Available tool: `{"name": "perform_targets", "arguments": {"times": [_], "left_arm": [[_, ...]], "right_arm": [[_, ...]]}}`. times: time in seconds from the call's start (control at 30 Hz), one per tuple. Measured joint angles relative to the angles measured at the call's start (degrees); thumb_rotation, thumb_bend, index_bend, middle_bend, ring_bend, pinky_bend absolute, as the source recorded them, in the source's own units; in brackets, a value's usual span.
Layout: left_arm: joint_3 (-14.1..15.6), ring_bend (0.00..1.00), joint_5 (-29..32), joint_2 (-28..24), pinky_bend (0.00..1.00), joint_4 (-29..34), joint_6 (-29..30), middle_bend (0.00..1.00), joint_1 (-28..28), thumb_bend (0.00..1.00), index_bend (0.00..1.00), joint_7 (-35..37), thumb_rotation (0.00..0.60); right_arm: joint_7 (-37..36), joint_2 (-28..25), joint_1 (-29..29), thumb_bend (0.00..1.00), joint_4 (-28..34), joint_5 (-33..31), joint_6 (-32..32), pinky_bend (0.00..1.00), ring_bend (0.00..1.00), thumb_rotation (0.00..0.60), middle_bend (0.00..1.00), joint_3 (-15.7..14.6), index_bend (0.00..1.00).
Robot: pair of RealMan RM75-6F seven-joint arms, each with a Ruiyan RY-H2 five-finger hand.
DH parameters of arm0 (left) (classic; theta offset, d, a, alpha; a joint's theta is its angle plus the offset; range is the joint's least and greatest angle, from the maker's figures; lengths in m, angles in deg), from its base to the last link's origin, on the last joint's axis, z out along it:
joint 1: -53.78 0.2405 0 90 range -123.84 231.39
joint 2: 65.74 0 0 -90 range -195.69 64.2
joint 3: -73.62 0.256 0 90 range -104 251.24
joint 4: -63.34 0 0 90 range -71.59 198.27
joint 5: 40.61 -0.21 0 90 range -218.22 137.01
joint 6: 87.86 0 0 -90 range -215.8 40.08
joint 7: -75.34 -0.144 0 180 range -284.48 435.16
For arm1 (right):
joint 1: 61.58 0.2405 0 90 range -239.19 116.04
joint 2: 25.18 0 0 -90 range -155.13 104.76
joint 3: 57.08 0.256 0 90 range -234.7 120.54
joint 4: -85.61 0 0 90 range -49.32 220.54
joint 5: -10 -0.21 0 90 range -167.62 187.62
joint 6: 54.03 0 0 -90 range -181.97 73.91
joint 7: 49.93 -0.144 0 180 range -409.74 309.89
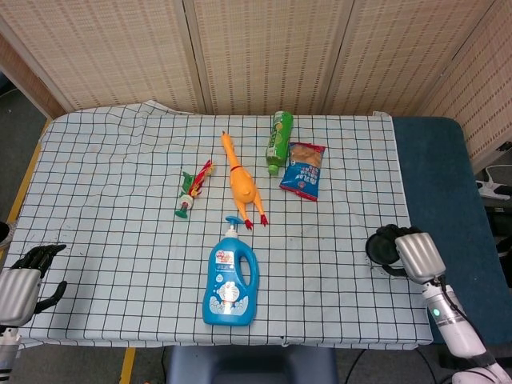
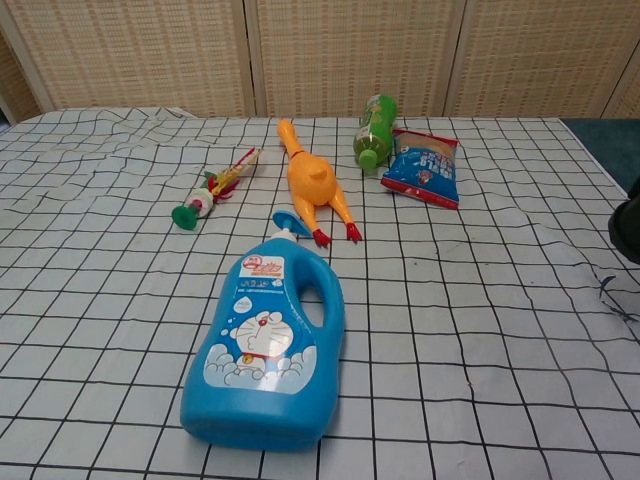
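Note:
My left hand [image 1: 28, 278] rests at the near left corner of the checked tablecloth [image 1: 104, 200], fingers apart, holding nothing. At the cloth's near right edge sits my right hand [image 1: 398, 250], its dark fingers curled around a dark round object; in the chest view only a dark sliver of the right hand [image 2: 628, 228] shows. A blue detergent bottle [image 1: 230, 280] [image 2: 268, 350] lies flat at the near middle, between both hands and apart from them. Beyond it lie an orange rubber chicken [image 1: 242, 186] [image 2: 312, 182] and a small red and green toy [image 1: 193, 190] [image 2: 213, 190].
A green bottle [image 1: 279, 140] [image 2: 373, 128] lies on its side at the back, beside a blue snack bag [image 1: 302, 170] [image 2: 423, 167]. Bare dark blue tabletop [image 1: 436, 176] runs along the right. Woven screens [image 1: 264, 48] stand behind the table.

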Motion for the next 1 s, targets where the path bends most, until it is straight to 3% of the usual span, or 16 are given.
{"name": "perform_targets", "arguments": {"times": [0.2,0.43,0.6,1.0], "left_arm": [[0.09,0.16,-0.29,0.02,0.38,0.02,0.01,0.19,-0.06,0.37,0.18,-0.15,0.6],[0.11,0.16,-0.19,0.0,0.38,0.13,-0.07,0.19,-0.1,0.37,0.18,-0.29,0.6],[0.07,0.16,0.01,-0.07,0.38,0.16,-0.12,0.19,-0.05,0.37,0.18,0.12,0.6],[0.15,0.17,0.18,-0.09,0.38,0.27,-0.45,0.19,-0.13,0.37,0.18,-0.26,0.6]], "right_arm": [[-7.31,4.06,1.25,0.06,-7.76,1.71,-1.01,0.32,0.29,0.6,0.49,-0.21,0.58],[-11.11,6.26,2.16,0.06,-11.9,2.5,-2.63,0.29,0.26,0.6,0.44,-0.8,0.57],[-12.23,6.64,2.39,0.06,-12.96,2.13,-3.94,0.27,0.17,0.6,0.33,-1.16,0.44],[-12.11,5.22,2.26,0.06,-12.12,-0.1,-6.82,0.18,0.0,0.6,0.14,-1.36,0.29]]}}
